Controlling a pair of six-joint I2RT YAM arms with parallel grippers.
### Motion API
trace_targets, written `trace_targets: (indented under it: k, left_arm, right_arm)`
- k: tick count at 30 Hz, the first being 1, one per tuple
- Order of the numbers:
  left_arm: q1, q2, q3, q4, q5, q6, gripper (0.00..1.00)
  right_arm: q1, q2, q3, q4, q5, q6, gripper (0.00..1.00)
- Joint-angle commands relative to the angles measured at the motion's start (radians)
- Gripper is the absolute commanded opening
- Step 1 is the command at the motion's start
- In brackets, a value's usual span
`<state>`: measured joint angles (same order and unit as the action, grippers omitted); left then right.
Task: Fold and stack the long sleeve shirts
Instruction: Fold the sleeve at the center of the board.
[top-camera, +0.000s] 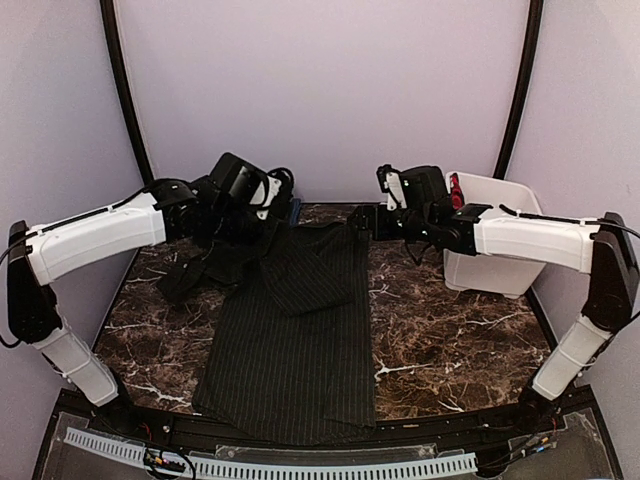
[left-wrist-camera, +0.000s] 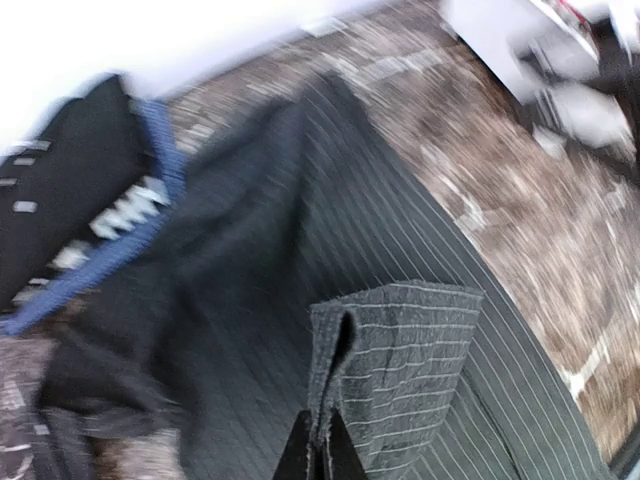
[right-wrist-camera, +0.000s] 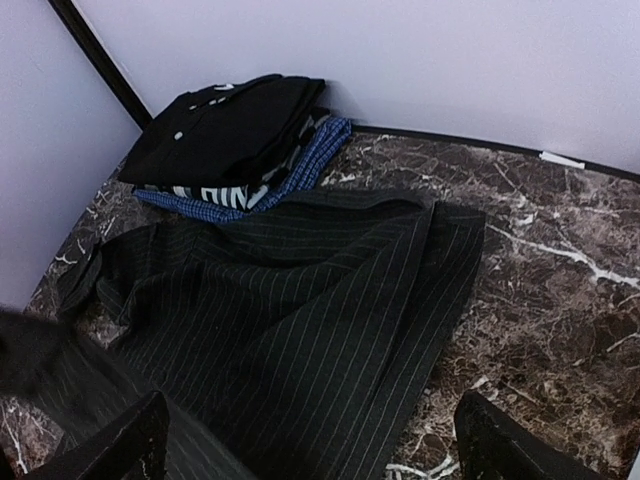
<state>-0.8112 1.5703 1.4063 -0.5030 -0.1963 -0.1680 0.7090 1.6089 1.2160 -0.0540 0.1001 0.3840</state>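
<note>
My left hand (left-wrist-camera: 320, 455) clamped on cuff of pinstriped shirt (top-camera: 300, 340). My right hand (right-wrist-camera: 310, 410) spread wide, empty, above shirt's far edge. Shirt lies mid-table (top-camera: 450, 340). Black shirt (right-wrist-camera: 230, 125) folded atop blue shirt (right-wrist-camera: 305, 165), far left corner.

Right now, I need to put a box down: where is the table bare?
The widest bare patch is right of the pinstriped shirt, in front of the basket. A narrower strip of table lies left of the shirt, near the front. The far left corner is crowded: the stack of folded shirts and a bunched sleeve.
</note>
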Motion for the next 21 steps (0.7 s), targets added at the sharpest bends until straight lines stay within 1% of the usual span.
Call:
trace_targets:
  k: [1,4,5,6,8,10,12,17,19,20,21]
  left_arm:
    - [0.141,-0.031,0.16,-0.015,-0.259,0.02,0.0]
    - [0.201,-0.024,0.255,0.082,-0.287,0.13,0.0]
    - [0.216,-0.019,0.266,0.105,-0.299,0.146,0.0]
    - [0.226,-0.012,0.28,0.148,-0.299,0.197,0.0]
    - [0.231,0.002,0.285,0.19,-0.262,0.247,0.0]
    - [0.231,0.019,0.284,0.2,-0.21,0.265,0.0]
    - [0.231,0.032,0.276,0.189,-0.145,0.258,0.0]
    - [0.231,0.007,0.198,0.195,-0.066,0.206,0.0]
    - [0.232,-0.016,0.158,0.2,0.005,0.179,0.0]
    - [0.231,-0.032,0.133,0.201,0.064,0.175,0.0]
    - [0.231,-0.04,0.104,0.206,0.086,0.154,0.0]
  right_arm:
    - [-0.023,0.025,0.036,0.016,-0.128,0.035,0.96]
    - [-0.031,0.057,0.063,0.0,-0.152,0.039,0.95]
    - [-0.032,0.064,0.067,-0.005,-0.155,0.039,0.95]
    - [-0.032,0.069,0.068,-0.007,-0.16,0.04,0.95]
    - [-0.033,0.075,0.065,-0.009,-0.17,0.041,0.95]
    - [-0.034,0.082,0.057,-0.01,-0.176,0.044,0.95]
    - [-0.035,0.085,0.045,-0.007,-0.177,0.046,0.95]
    - [-0.044,0.105,0.026,0.002,-0.182,0.059,0.94]
    - [-0.045,0.126,0.032,-0.002,-0.185,0.063,0.93]
    - [-0.046,0.136,0.035,-0.004,-0.188,0.066,0.91]
    - [-0.046,0.147,0.038,-0.002,-0.189,0.072,0.9]
